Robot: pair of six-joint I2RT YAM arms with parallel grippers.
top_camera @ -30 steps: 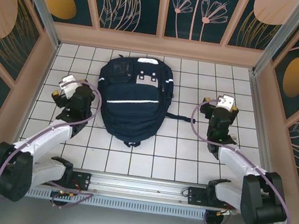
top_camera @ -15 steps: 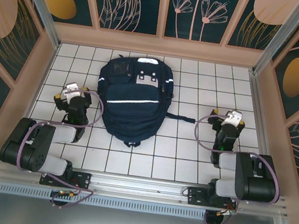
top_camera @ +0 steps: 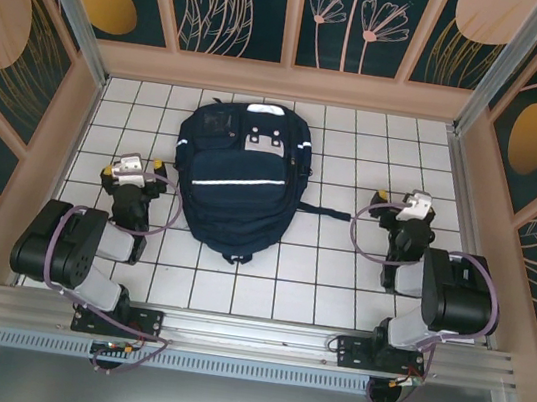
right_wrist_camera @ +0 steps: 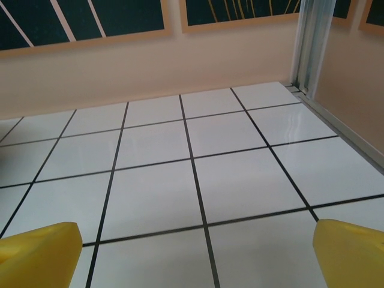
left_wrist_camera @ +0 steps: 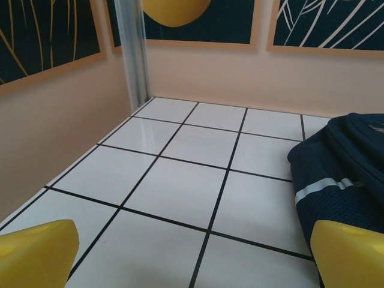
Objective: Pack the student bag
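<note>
Student bag [top_camera: 231, 218] flat on the counter [top_camera: 319, 269], between the two claws and gripped by neither

Left claw [top_camera: 132, 167]: spread wide, nothing between the yellow fingertips [left_wrist_camera: 36, 255], low over bare white tiles near the counter's left edge, facing the far left corner. Just to its right, not touching as seen from above, the bag's left flank. From the left wrist, a navy bulge with a pale band, close by the right-hand fingertip

Right claw [top_camera: 409, 208]: spread just as wide, holding nothing, yellow fingertips [right_wrist_camera: 39, 255] at the bottom corners of the right wrist view, bare tiles ahead. Placed near the counter's right edge, apart from the bag's body. Between the two, a dark strap [top_camera: 327, 212] lying across the tiles from the bag's right side and ending short of the claw

Further out, the bag itself: middle of the counter, closer to the far edge than the near one, front face up. Top end with white and grey patches [top_camera: 262, 142] toward the far edge, bottom end toward the near edge, white reflective stripe [top_camera: 241, 183] across the front

Around the counter, peach walls [right_wrist_camera: 150, 66] with dark panels painted with gold discs and pale plants. A metal post [left_wrist_camera: 133, 54] at the far left corner, and another one [right_wrist_camera: 309, 42] at the far right
</note>
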